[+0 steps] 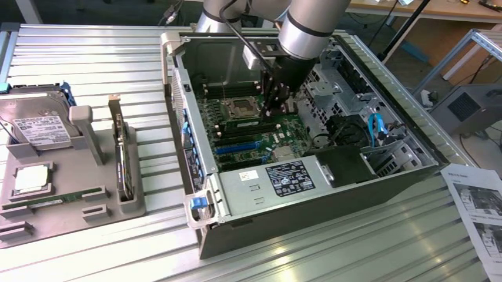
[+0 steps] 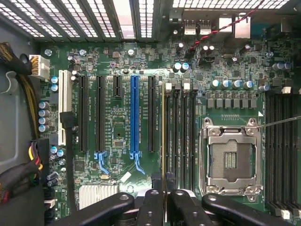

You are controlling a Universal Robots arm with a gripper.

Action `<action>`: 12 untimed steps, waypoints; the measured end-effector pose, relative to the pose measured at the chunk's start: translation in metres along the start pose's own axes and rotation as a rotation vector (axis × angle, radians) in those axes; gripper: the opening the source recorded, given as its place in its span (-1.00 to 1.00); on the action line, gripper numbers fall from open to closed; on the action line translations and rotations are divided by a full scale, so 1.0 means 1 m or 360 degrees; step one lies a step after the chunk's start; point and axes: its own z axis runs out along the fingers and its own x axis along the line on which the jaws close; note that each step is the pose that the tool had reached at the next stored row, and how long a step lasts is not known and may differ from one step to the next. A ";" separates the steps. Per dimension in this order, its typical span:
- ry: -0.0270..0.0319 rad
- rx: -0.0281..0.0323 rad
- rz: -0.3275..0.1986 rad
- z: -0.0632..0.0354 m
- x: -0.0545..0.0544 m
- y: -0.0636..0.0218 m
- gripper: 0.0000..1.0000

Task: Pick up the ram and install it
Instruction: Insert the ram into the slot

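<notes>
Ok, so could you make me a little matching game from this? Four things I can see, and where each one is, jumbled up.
Things:
1. ram
2. processor socket
3. hard drive
4. printed sheet

Places:
A. standing in the grey holder, exterior view's left
B. clamped edge-on in the gripper
C. lying on the table, exterior view's right
D. on the motherboard, empty

Pairs: 1-B, 2-D, 3-A, 4-C
</notes>
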 end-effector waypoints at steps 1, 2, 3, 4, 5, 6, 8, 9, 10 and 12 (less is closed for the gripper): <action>0.00000 -0.00001 0.0000 0.0009 0.000 0.0000 -0.76; -0.00001 0.00000 0.0000 0.0016 0.000 -0.0001 -0.76; 0.00002 -0.00001 0.0000 0.0018 0.000 -0.0001 -0.76; 0.00006 -0.00002 0.0000 0.0018 0.000 0.0000 -0.76; 0.00001 0.00000 0.0000 0.0019 0.000 -0.0001 -0.76; -0.00001 -0.00001 0.0000 0.0020 0.000 -0.0001 -0.76; -0.00020 0.00002 0.0000 0.0022 0.000 -0.0001 -0.76; -0.00043 0.00001 0.0000 0.0025 0.000 -0.0001 -0.76; -0.00060 -0.00001 0.0000 0.0029 0.000 -0.0001 -0.76; -0.00092 0.00000 0.0000 0.0037 -0.001 -0.0002 -0.76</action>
